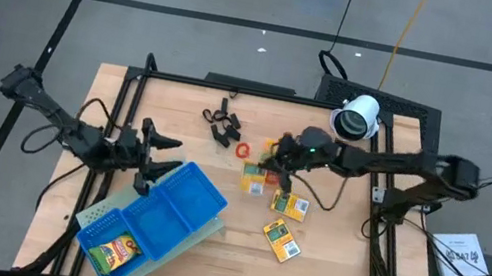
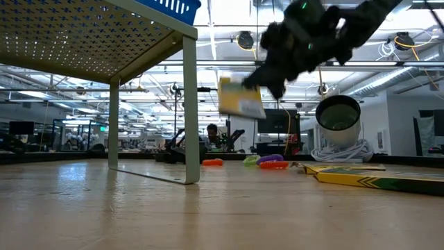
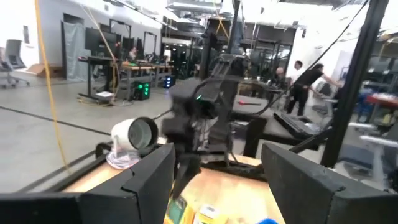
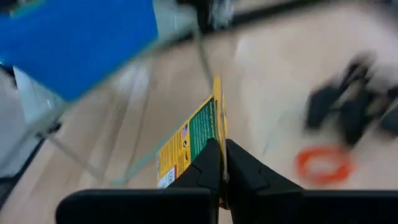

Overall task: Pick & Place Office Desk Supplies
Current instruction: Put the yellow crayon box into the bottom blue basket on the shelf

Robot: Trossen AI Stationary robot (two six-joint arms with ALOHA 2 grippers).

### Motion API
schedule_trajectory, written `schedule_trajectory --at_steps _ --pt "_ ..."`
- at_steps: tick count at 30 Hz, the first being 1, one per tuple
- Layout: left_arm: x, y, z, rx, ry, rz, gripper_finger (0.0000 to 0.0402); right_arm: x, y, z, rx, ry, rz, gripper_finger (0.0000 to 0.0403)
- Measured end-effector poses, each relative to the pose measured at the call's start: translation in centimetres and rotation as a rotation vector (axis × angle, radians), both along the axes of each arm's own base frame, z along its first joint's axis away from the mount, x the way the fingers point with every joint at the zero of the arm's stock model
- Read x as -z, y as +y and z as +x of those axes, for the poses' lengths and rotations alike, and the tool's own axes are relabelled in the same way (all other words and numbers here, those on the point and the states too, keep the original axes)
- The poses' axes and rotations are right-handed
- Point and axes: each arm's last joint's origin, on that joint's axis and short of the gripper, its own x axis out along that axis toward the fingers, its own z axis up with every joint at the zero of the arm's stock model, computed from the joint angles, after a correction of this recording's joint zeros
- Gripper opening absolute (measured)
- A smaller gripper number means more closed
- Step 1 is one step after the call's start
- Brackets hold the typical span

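1. Your surface point(image 1: 324, 274) fills the middle of the high view, a pale wooden top with both arms reaching in from either side.
2. The blue tray point(image 1: 176, 199) sits at the lower left of the high view, raised on a mesh stand, and one printed pack already lies in its near compartment point(image 1: 114, 252). That makes it the likely drop-off, so read the lifted pack as bound there.
3. Your left gripper point(image 1: 165, 154) is moving near the tray's upper edge with its fingers spread wide and nothing between them, clear of the working arm.
4. The white cylindrical device point(image 1: 359, 117) stands at the upper right of the high view, beside the right arm, apart from the supplies.
5. Your right gripper point(image 4: 219, 163) is closed on a yellow pack point(image 4: 189, 144), pinching its thin edge so the pack hangs on its side. In the low view the pack point(image 2: 240, 97) is well off the surface, held high at centre frame.
6. Two more packs point(image 1: 289, 205) point(image 1: 280, 240) lie flat right of centre in the high view, not yet picked.
7. The black clips point(image 1: 221, 126) cluster above centre, with a red ring point(image 1: 243, 150) just beside them; other small rings near the gripper are too small to sort.
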Motion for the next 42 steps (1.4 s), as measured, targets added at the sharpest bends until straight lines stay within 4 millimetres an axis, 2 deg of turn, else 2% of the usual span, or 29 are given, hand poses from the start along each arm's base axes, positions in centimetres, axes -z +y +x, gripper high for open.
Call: schedule_trajectory --at_steps 4,7,11,14,20,24,37,40,42 --pt "-1.0 -0.1 2.5 -0.035 0.09 0.085 0.025 -3.3 1.2 -1.0 0.051 -0.159 -0.136 0.0001" --pt "-1.3 0.1 5.2 -0.062 0.149 0.121 0.025 -4.8 2.1 -1.3 0.058 -0.251 -0.196 0.0001" --pt "-1.8 0.9 8.7 -0.097 0.19 0.131 0.025 -5.3 3.2 -1.2 0.039 -0.305 -0.262 0.0001" --pt "-1.8 1.6 11.1 -0.056 0.211 0.135 0.025 -5.2 3.7 -1.2 0.057 -0.3 -0.3 0.0001" --pt "-1.7 2.6 14.3 0.004 0.232 0.125 0.025 -5.4 4.3 -1.1 0.058 -0.312 -0.326 0.0" --pt "-1.2 3.3 15.2 -0.019 0.25 0.105 0.025 -5.6 4.9 -1.1 0.034 -0.346 -0.357 0.0" --pt "-0.5 3.6 15.2 -0.026 0.309 0.048 0.025 -6.5 5.7 -1.1 0.033 -0.439 -0.435 0.0" --pt "-0.4 3.7 15.3 0.01 0.314 0.021 0.0232 -6.4 5.7 -1.1 0.027 -0.435 -0.433 0.0" --pt "-0.4 3.9 15.3 0.044 0.305 -0.004 0.0203 -6.4 5.7 -1.1 0.026 -0.425 -0.428 0.0"
